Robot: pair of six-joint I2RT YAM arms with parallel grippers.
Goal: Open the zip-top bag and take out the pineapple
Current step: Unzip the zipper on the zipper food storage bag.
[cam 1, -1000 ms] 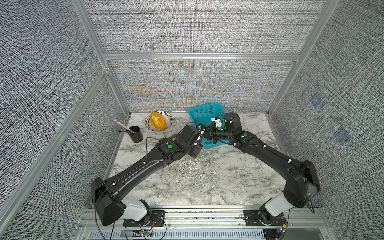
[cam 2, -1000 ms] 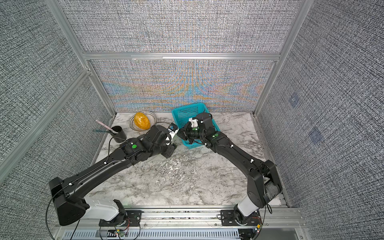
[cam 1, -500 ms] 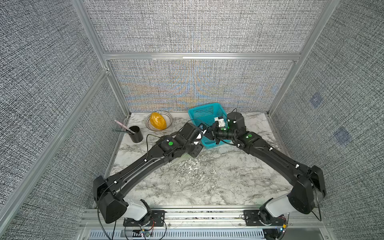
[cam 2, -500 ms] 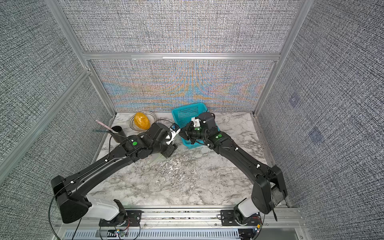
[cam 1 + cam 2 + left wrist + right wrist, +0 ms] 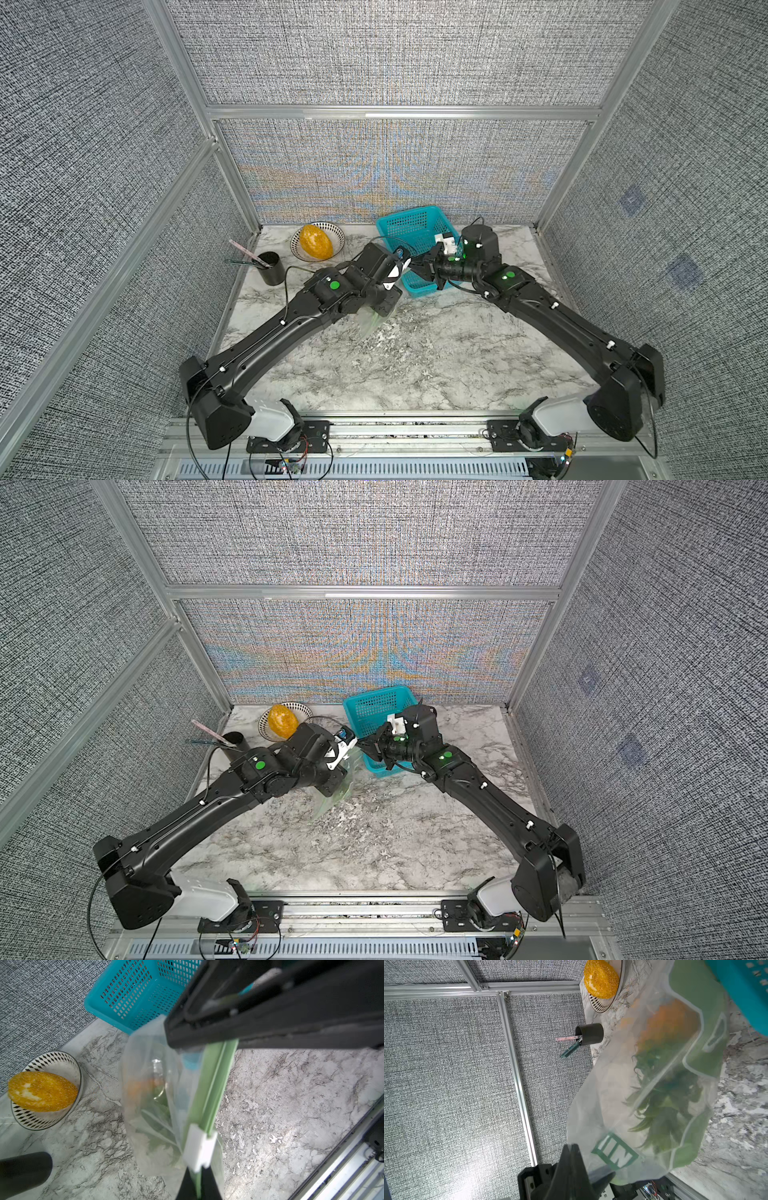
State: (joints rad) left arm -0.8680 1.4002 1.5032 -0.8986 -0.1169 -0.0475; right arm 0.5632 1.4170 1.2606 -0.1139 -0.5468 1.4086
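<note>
Pinches the clear crinkly plastic zip-top bag [image 5: 149, 1084] by its pale green zip strip [image 5: 214, 1084] in the closed left gripper [image 5: 196, 1174], just beside the white slider [image 5: 199, 1147]. Clamps the strip's other end in the closed right gripper [image 5: 572, 1149]. Holds the bag over the white marble tabletop [image 5: 291, 1095], near the teal mesh basket [image 5: 128, 997], with the spiky-crowned orange-yellow toy pineapple [image 5: 668, 1028] inside.

The zip-top bag [image 5: 145, 1059] is seen clear with a pale green strip [image 5: 212, 1084], the pineapple [image 5: 670, 1024] orange and green, the basket [image 5: 128, 997] teal, the bowl [image 5: 48, 1059] diamond-patterned black-and-white, the table [image 5: 291, 1088] grey-veined white marble.
</note>
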